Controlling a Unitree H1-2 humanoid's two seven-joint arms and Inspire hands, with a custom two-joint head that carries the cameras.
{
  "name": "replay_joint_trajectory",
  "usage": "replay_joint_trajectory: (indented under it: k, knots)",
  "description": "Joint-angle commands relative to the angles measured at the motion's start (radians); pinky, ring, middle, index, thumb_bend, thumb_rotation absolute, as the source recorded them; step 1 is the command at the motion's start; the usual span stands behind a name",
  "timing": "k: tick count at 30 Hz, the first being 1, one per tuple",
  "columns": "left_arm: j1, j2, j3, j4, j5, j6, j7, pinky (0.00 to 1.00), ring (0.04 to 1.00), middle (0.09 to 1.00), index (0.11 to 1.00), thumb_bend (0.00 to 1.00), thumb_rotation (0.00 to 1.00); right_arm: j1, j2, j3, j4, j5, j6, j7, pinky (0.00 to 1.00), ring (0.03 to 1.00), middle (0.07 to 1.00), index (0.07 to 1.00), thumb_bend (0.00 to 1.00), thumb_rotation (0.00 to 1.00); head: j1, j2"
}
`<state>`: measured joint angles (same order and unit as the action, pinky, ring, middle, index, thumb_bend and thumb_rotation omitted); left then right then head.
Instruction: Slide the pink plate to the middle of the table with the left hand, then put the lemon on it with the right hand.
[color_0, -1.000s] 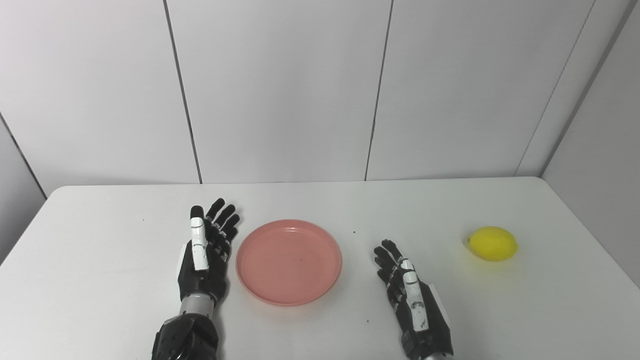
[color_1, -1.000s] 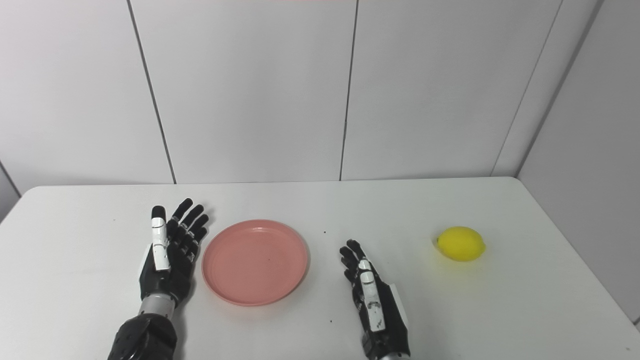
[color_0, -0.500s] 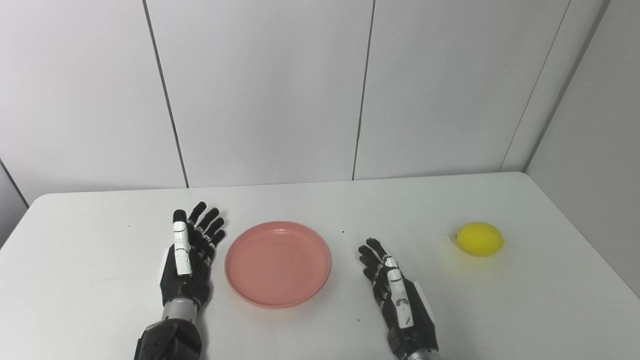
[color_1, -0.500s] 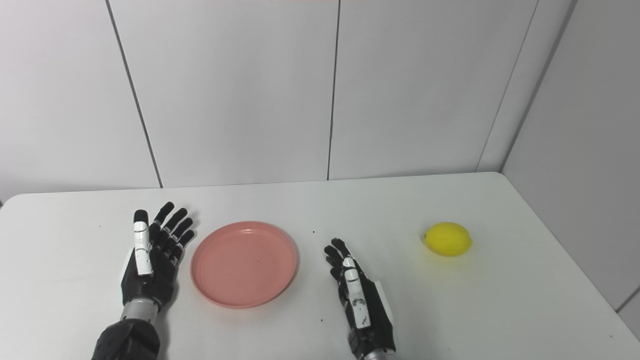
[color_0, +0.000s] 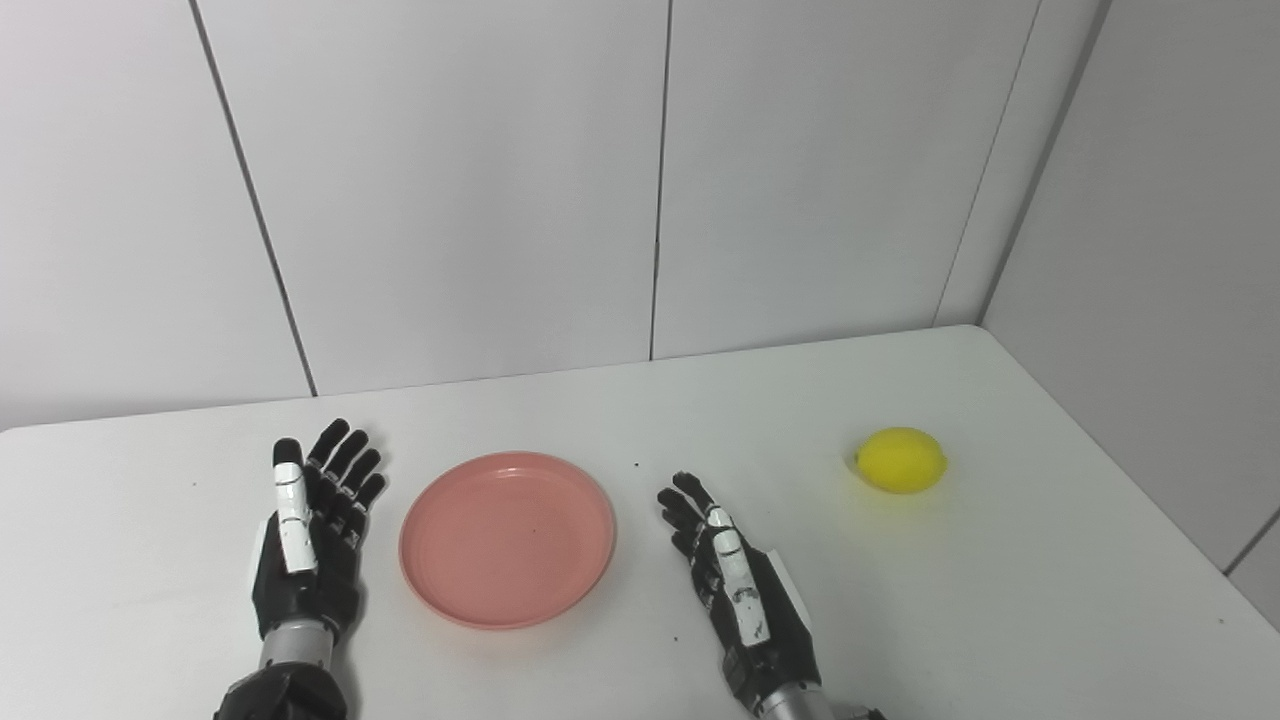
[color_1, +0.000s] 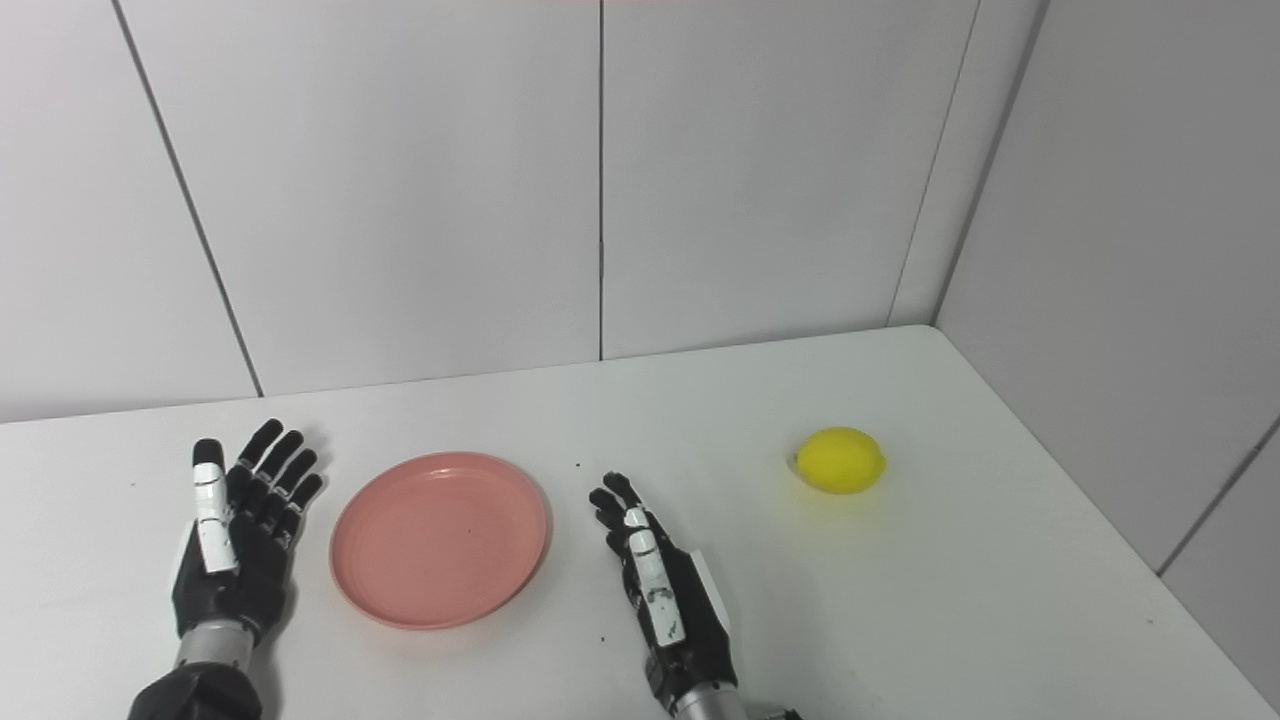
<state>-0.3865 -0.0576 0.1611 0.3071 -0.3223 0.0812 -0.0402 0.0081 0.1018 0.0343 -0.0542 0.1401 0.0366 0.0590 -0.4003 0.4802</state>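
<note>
Black left hand (color_0: 305, 545) and right hand (color_0: 745, 600), white thumb plates, silver wrists

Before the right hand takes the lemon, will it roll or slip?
The lemon looks rounded and smooth, so it may roll if nudged sideways on the table. It appears small and probably light; closing the open right hand around it seems safest.

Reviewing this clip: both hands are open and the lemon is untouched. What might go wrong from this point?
The lemon is round and lies near the table's right edge; a glancing touch by the right hand might roll it off. That hand also rests close beside the pink plate, so reaching across could nudge the plate. The left hand lies open by the plate's other side and could bump it when moving.
</note>
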Motion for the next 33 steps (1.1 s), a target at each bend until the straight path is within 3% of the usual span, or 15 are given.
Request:
replay_joint_trajectory:
  k: [1, 17, 28, 33]
  knots:
    - [0.01, 0.004, 0.003, 0.041, 0.005, 0.016, 0.007, 0.9, 0.874, 0.862, 0.81, 0.67, 0.9, 0.029, 0.013, 0.006, 0.064, 0.0, 0.031, -0.007, 1.0, 0.946, 0.899, 0.912, 0.74, 0.94, -0.002, -0.002]
    - [0.011, -0.004, 0.007, 0.023, -0.01, 0.042, 0.01, 0.92, 0.879, 0.863, 0.82, 0.69, 0.86, 0.03, 0.016, -0.007, 0.067, 0.008, 0.018, -0.012, 1.0, 0.944, 0.895, 0.906, 0.74, 0.92, -0.007, -0.004]
    - [-0.009, 0.0, 0.012, 0.048, -0.012, 0.036, 0.007, 0.92, 0.87, 0.845, 0.814, 0.71, 0.85, 0.0, 0.011, -0.081, 0.026, -0.076, -0.124, -0.117, 0.97, 0.905, 0.868, 0.873, 0.75, 0.9, -0.012, -0.01]
    - [-0.013, -0.005, 0.012, 0.053, -0.02, 0.041, 0.002, 0.93, 0.874, 0.848, 0.834, 0.72, 0.85, -0.004, -0.02, -0.077, -0.034, -0.204, -0.179, -0.166, 0.93, 0.877, 0.851, 0.837, 0.7, 0.91, -0.015, -0.01]
